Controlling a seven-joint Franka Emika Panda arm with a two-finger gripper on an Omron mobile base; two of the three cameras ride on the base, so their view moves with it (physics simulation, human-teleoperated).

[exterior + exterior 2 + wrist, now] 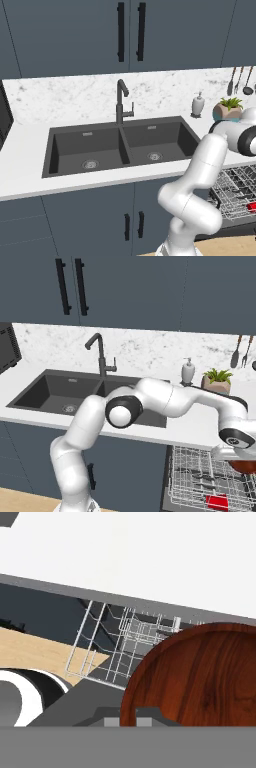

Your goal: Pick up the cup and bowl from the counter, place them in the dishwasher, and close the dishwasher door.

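A dark double sink (120, 145) with a tap (121, 102) is set into the white counter (22, 170). The arm (200, 185) is bent rightward over the wire rack (239, 192); a soap dispenser (198, 105) and plant (229, 109) are seen behind it.

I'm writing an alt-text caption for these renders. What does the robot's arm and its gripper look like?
The arm is glossy white, built of rounded tubular segments with dark grey to black bands at the joints. The gripper shows as two small grey finger tips with square ends. No cables or markings are visible.
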